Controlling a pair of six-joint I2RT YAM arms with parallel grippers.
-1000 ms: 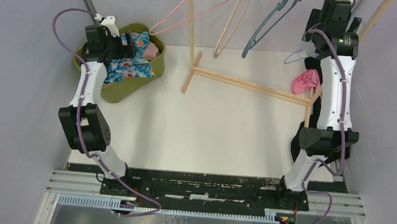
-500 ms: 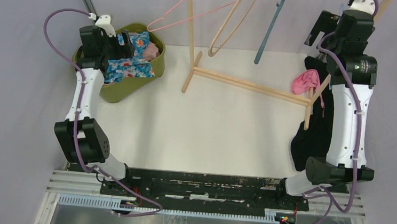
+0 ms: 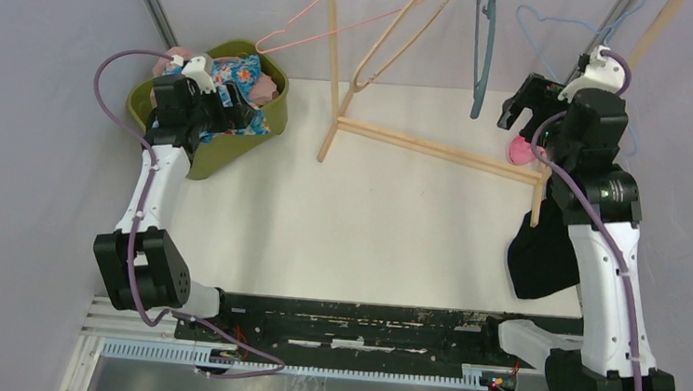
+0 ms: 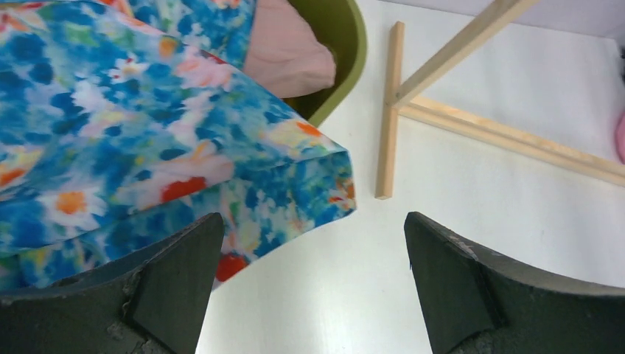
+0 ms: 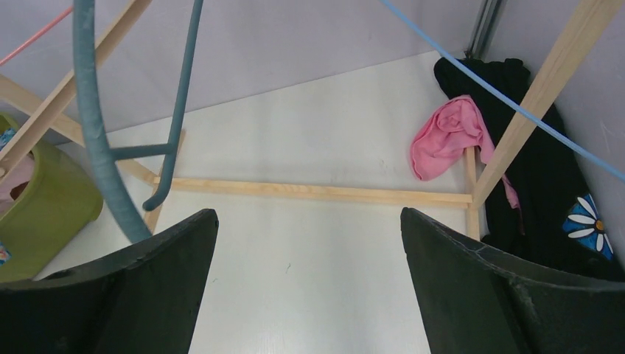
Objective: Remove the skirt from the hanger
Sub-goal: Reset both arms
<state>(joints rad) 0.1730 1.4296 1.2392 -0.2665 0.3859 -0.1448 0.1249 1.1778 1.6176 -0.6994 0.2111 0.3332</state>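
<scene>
Top view: the floral skirt (image 3: 248, 122) lies draped over the green basket (image 3: 211, 152) at the counter's (image 3: 368, 225) far left corner.

Left wrist view: the left gripper (image 4: 309, 284) is spread wide and empty, over the skirt's edge.

Right wrist view: the right gripper (image 5: 309, 284) is spread wide and empty, near the teal hanger (image 5: 90, 110).

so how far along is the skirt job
Looks done: the floral skirt lies in the green basket, spilling over its rim, and the teal hanger hangs bare. In hand: nothing; the left fingers and right fingers are open and empty. Left: seemingly nothing.
</scene>
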